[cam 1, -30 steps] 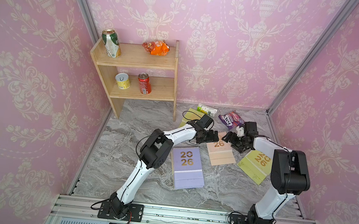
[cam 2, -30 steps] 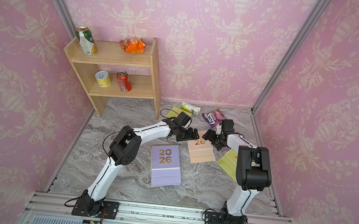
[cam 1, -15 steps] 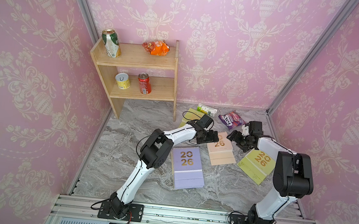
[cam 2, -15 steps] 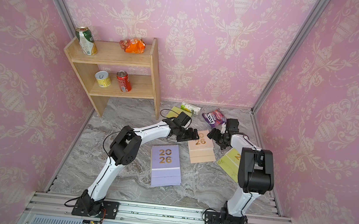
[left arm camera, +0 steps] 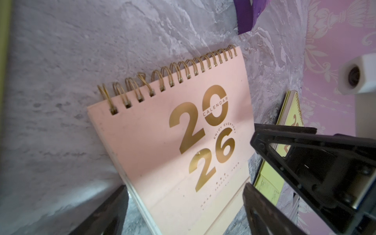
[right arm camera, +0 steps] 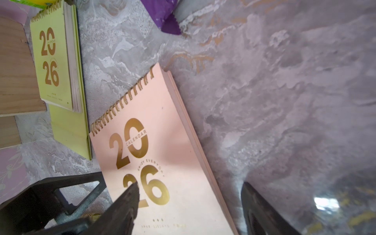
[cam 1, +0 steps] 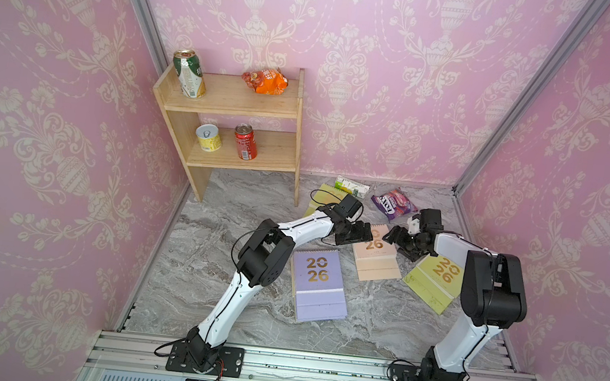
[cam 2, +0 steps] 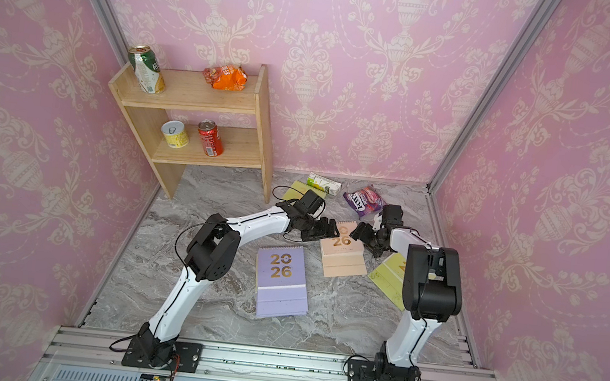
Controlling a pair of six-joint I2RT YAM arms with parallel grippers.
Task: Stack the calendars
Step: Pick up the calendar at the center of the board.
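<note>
Top view — peach calendar [cam 1: 377,263], spiral rearward

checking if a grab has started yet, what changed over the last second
Very little. The right gripper swung slightly away from the peach calendar and came back beside it. The left gripper kept its place at that calendar's other side. Both are open, and nothing was taken hold of or let go. The lilac calendar and green calendar stayed put.
</note>
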